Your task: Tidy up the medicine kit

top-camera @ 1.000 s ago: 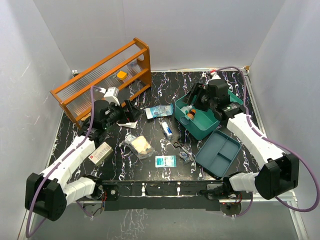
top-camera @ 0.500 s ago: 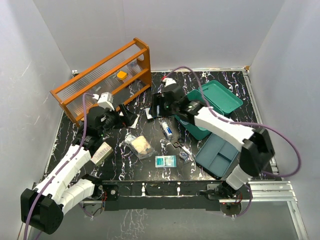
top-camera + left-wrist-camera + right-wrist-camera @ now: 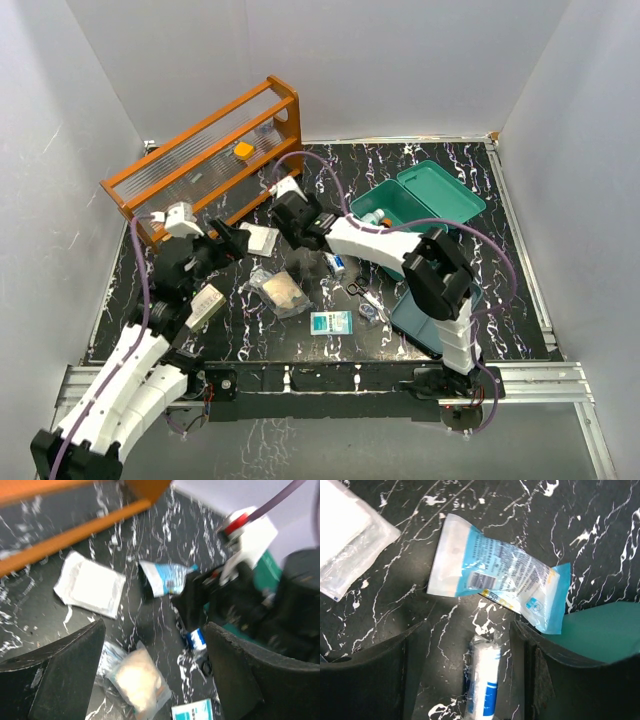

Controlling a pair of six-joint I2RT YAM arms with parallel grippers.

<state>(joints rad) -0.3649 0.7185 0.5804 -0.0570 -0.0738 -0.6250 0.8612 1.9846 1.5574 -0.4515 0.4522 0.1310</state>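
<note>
The teal medicine kit (image 3: 402,205) stands open at the back right, its lid (image 3: 445,190) laid back; its edge shows in the right wrist view (image 3: 600,630). My right gripper (image 3: 305,228) is open and empty, held above the table left of the kit. Between its fingers (image 3: 465,680) lies a white-and-blue bandage roll (image 3: 485,690) (image 3: 333,262), with a blue-white pouch (image 3: 500,580) beyond it. My left gripper (image 3: 232,240) (image 3: 155,675) is open and empty above a white gauze pack (image 3: 262,238) (image 3: 90,585) and a beige bag (image 3: 137,682).
An orange wooden rack (image 3: 205,155) stands at the back left. A blue-grey divided tray (image 3: 440,312) lies front right, partly behind my right arm. Small scissors (image 3: 357,290), a teal card (image 3: 330,322), the beige bag (image 3: 283,292) and a red-white box (image 3: 203,305) lie on the black marbled table.
My right arm has swung left from the kit to over the pouch and roll. My left arm has drawn back to the left. Both grippers stay empty.
</note>
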